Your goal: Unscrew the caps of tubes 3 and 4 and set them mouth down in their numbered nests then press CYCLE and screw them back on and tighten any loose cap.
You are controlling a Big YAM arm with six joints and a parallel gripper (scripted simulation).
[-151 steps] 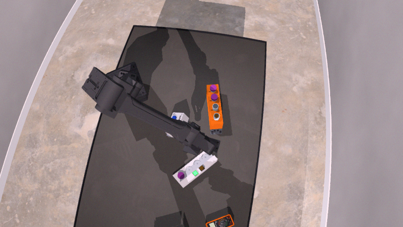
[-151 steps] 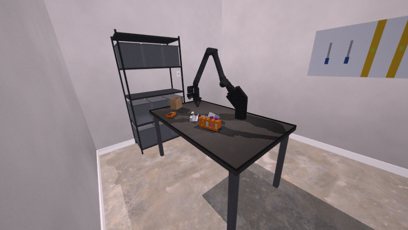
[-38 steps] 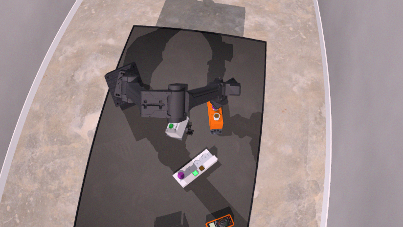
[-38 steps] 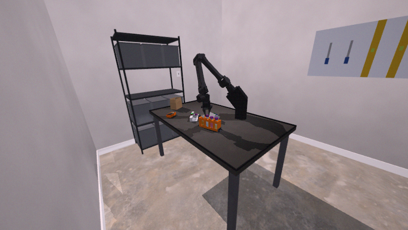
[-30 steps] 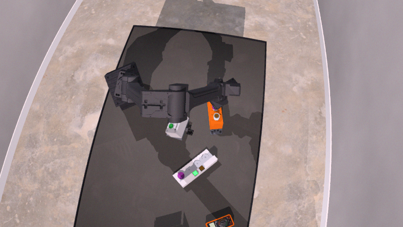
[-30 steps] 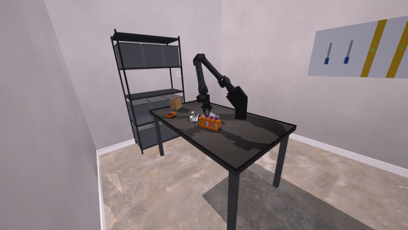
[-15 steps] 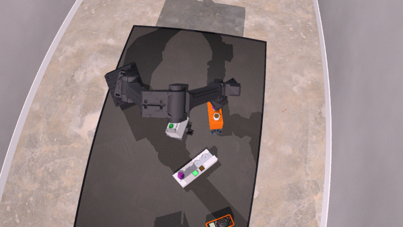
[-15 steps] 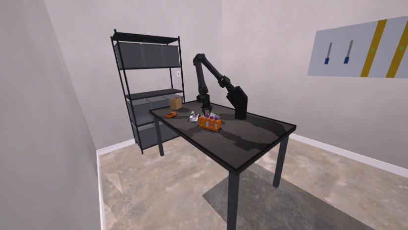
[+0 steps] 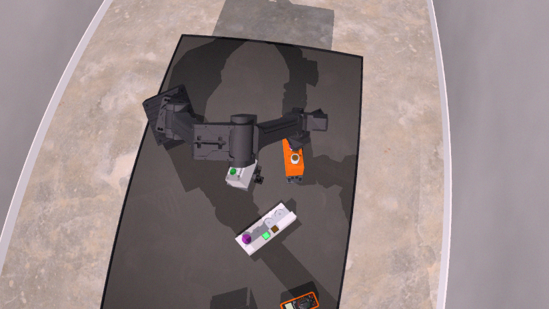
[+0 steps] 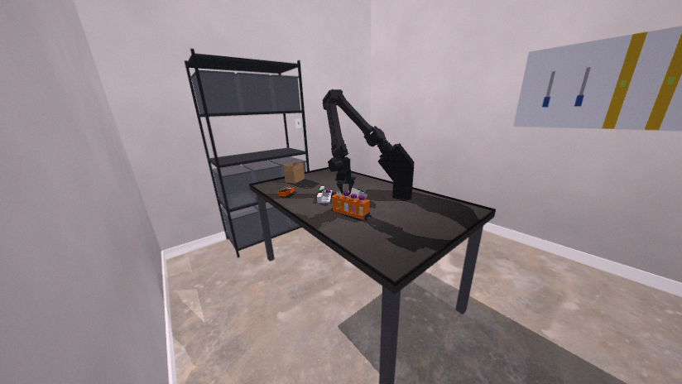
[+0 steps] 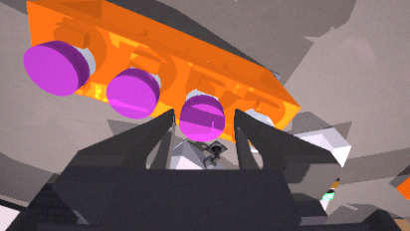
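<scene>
My gripper [image 11: 204,115] is open, its fingertips apart on either side of the purple cap of tube 3 [image 11: 201,123]. The cap sits on its tube in the orange decapping station [image 9: 294,169] [image 10: 350,213] [image 11: 199,56]; its tightness cannot be told. The cap of tube 2 [image 11: 133,95] and the cap of tube 1 [image 11: 56,69] are on their tubes. Tube 4 [image 9: 294,158] [image 11: 260,117] is uncapped. A purple cap [image 9: 246,238] stands in nest 4 of the white cap tray [image 9: 282,220]. The green lamp [image 9: 266,235] [image 11: 328,196] is lit; the amber lamp [image 9: 274,229] is dark. The READY key [image 9: 232,171] shows; CYCLE is hidden.
The light key housing [image 9: 238,182] stands between the arm and the station, partly under the arm. A small black object [image 9: 259,179] is beside it. An orange-edged multimeter [image 9: 303,303] [image 10: 285,191] lies beyond the tray. A brown box [image 10: 294,172] stands at the table's far end.
</scene>
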